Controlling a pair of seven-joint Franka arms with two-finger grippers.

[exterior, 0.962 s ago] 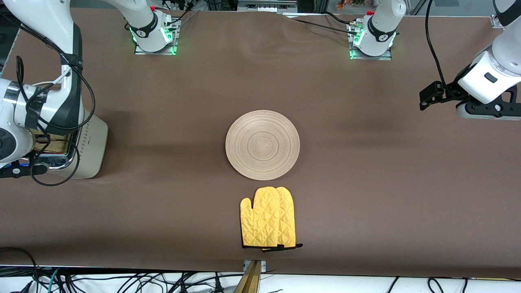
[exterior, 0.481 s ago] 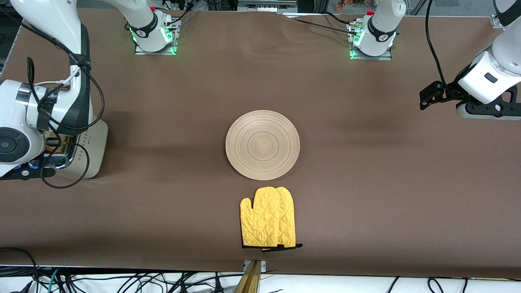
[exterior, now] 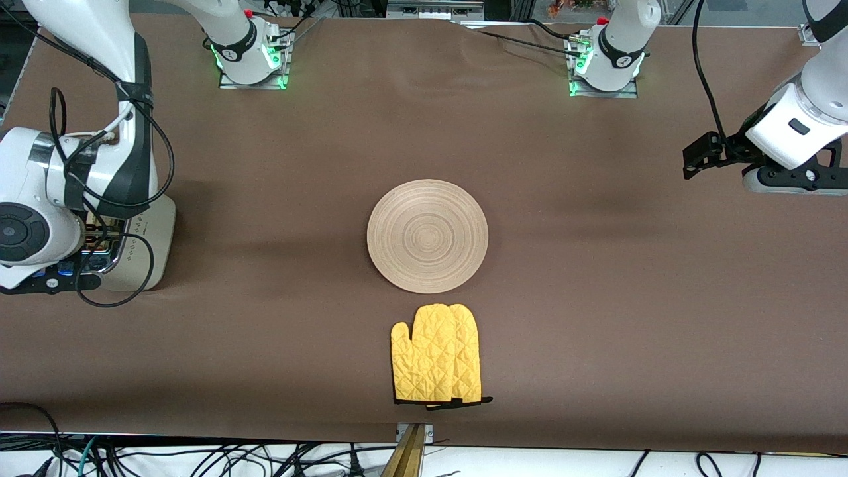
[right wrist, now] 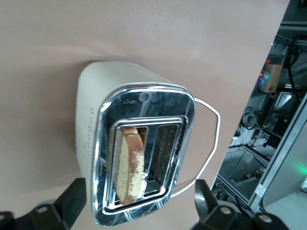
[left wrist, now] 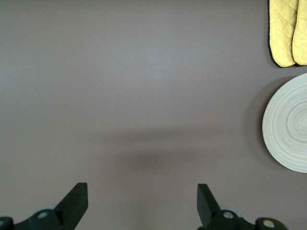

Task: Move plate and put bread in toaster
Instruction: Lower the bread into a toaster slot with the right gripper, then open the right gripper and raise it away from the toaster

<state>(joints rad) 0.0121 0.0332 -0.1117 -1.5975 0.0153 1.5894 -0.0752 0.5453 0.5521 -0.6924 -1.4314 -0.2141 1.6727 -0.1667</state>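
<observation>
Reading the desk (exterior: 596,318) from the right arm's end to the left arm's end:
right gripper (right wrist: 139,199): over the toaster, jaws spread wide with nothing between them; the bread sits below the gap, not held.
toaster (exterior: 149,242): at the right arm's end of the desk, mostly hidden under the right arm in the front view. Judged heavy and stable enough to stay put, with a slick chrome top. Its white cord (right wrist: 211,143) loops out beside it.
bread (right wrist: 130,165): standing on edge in one of the two slots, upper part still above the chrome rim; the other slot is empty. Probably light, soft and crumbly, with a firmer dark crust. If it needs reseating, the best hold looks to be across the two flat faces near the top crust, lightly, so it does not tear or dent.
plate (exterior: 427,235): flat on the middle of the desk, bare. Likely stiff, light wood with a low rim, so a pinch over the edge seems the only purchase; it may slide on the brown cloth.
oven mitt (exterior: 436,363): yellow, quilted, just beside the plate and nearer the front camera; soft, not part of the job.
left gripper (left wrist: 143,203): waiting above bare desk at the left arm's end, jaws apart and empty, well apart from the plate.
</observation>
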